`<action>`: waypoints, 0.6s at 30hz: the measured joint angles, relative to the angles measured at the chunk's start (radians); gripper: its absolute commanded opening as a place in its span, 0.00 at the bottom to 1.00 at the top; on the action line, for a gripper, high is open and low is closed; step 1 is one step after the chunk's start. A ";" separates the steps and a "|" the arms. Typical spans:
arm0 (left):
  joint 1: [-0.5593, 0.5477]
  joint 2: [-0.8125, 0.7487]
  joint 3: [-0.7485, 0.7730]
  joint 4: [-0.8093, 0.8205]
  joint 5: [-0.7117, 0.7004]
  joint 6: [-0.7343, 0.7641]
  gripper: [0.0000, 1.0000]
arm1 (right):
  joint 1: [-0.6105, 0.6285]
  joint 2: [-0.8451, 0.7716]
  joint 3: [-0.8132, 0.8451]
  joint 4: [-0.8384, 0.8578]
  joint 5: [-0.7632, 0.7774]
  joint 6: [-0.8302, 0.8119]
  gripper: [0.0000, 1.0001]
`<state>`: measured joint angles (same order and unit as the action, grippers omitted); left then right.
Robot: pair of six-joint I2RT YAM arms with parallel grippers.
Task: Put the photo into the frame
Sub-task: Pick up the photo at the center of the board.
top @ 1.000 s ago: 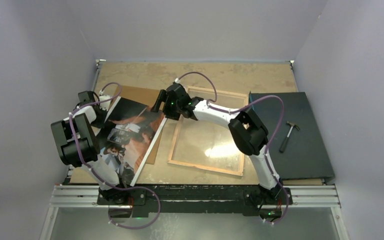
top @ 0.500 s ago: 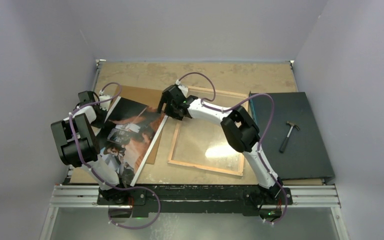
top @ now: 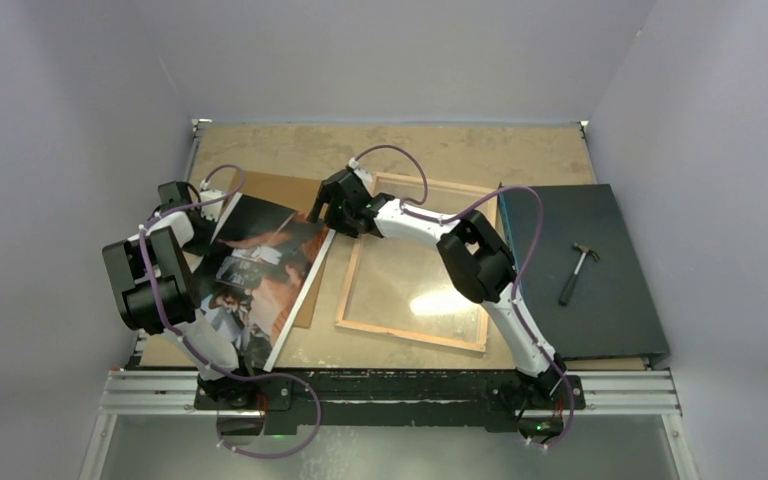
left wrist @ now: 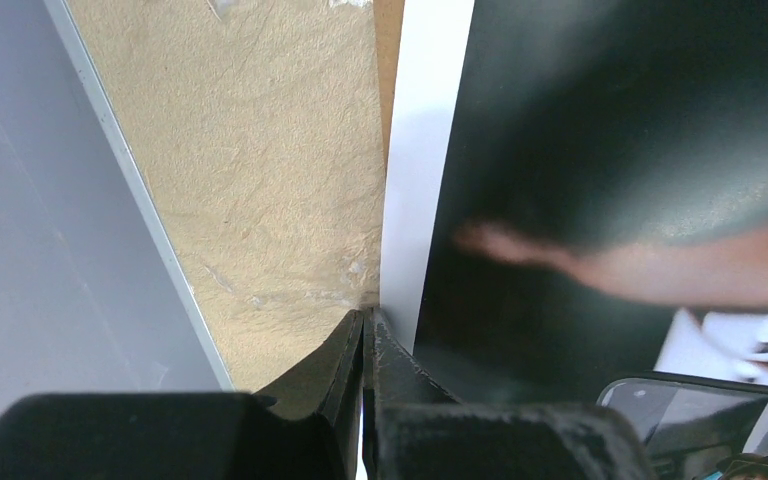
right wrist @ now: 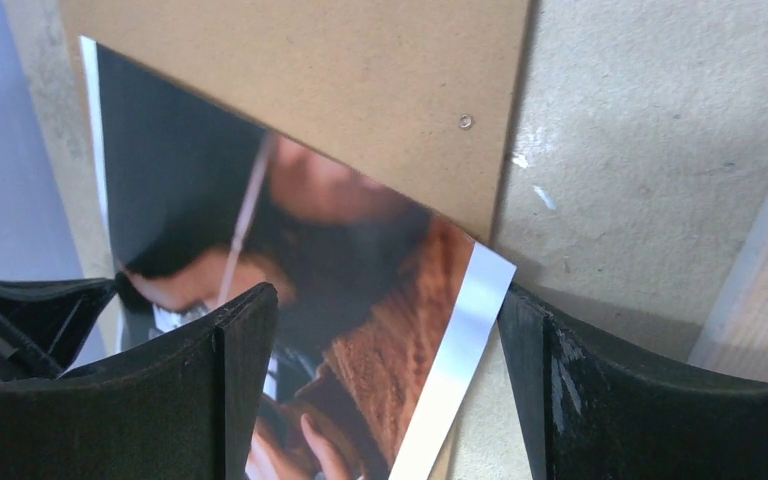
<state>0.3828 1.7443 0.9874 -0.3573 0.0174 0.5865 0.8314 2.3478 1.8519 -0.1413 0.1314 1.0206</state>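
The photo [top: 257, 272], dark with orange-brown and pale patches, lies slanted at the table's left; its white border also shows in the left wrist view [left wrist: 415, 180]. My left gripper [top: 206, 231] [left wrist: 368, 322] is shut on that border at the photo's left edge. The frame [top: 410, 335] lies wood side up in the middle. My right gripper [top: 322, 214] [right wrist: 385, 335] hangs open over the photo's far right corner [right wrist: 390, 330], one finger [right wrist: 230, 380] above the print and the other finger [right wrist: 560, 400] above the bare table beside it.
A brown backing board [top: 295, 190] [right wrist: 360, 90] lies under the photo's far end. A dark mat [top: 615, 320] with a hammer [top: 577, 270] sits at the right. Something glossy glares inside the frame [top: 440, 300]. Grey walls close in on both sides.
My right arm has lowered the open gripper over the photo's corner. The left gripper and photo have stayed put.
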 measured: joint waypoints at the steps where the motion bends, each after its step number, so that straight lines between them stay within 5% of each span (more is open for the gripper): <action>1: -0.001 0.000 0.000 0.000 0.001 0.000 0.00 | -0.001 -0.003 -0.014 0.023 -0.012 0.005 0.83; 18: -0.006 -0.002 0.000 0.000 0.001 0.000 0.00 | -0.009 -0.106 -0.280 0.296 -0.159 0.064 0.70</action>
<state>0.3767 1.7420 0.9874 -0.3569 0.0181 0.5861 0.8223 2.2421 1.5723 0.1547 -0.0277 1.0851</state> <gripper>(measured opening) 0.002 0.737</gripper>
